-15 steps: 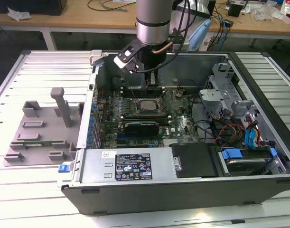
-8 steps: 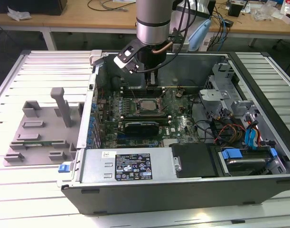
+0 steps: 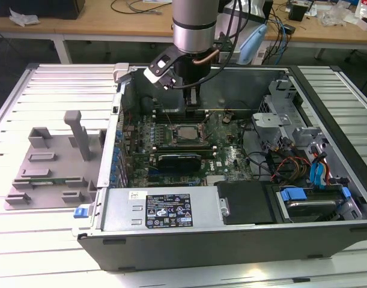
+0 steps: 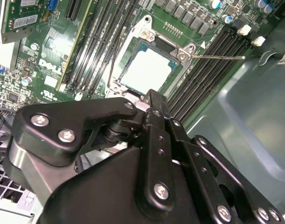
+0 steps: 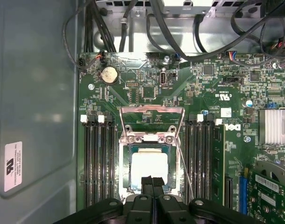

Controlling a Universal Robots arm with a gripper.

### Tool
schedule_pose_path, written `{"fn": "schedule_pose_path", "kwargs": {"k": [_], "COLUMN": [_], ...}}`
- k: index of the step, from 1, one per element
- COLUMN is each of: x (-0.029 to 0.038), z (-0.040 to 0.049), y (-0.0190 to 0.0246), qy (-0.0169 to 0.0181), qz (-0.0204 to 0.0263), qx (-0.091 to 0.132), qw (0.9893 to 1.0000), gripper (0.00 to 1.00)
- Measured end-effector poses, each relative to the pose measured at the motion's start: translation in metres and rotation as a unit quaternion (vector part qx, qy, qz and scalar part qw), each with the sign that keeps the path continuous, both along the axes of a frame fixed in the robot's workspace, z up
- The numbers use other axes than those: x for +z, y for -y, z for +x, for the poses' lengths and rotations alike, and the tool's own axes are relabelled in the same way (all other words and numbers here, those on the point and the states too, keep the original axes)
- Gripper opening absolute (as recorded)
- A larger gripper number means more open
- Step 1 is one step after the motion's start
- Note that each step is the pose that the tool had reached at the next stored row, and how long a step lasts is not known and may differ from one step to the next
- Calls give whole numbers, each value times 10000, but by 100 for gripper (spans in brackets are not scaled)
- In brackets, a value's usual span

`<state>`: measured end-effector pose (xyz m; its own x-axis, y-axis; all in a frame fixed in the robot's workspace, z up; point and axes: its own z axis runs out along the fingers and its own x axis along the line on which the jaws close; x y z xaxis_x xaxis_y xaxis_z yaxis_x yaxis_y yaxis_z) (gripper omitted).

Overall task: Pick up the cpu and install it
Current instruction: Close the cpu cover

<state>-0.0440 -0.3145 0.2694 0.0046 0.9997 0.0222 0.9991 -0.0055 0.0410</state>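
Inside the open computer case [image 3: 231, 243], the cpu [image 5: 149, 169] lies flat in its socket, seemingly seated, with the metal bracket [image 5: 147, 137] flipped back. The end effector [image 5: 151, 179] hovers just above it, clenched on nothing. The chip looks light, rigid and fragile, and is best held by opposite edges.

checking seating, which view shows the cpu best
The second wrist view: the cpu lies large and nearly uncovered. In the first wrist view the gripper hides one edge; the exterior view shows it small.
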Motion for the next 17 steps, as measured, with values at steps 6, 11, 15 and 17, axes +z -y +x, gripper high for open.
{"fn": "schedule_pose_path", "kwargs": {"k": [6, 11, 15, 17], "x": [140, 141, 141, 141], "z": [0, 26, 171, 247], "y": [0, 0, 0, 0], "qy": [0, -1, -1, 0], "qz": [0, -1, 0, 0], "qx": [0, 0, -1, 0], "qw": [10000, 10000, 10000, 10000], "gripper": [11, 11, 11, 11]}}
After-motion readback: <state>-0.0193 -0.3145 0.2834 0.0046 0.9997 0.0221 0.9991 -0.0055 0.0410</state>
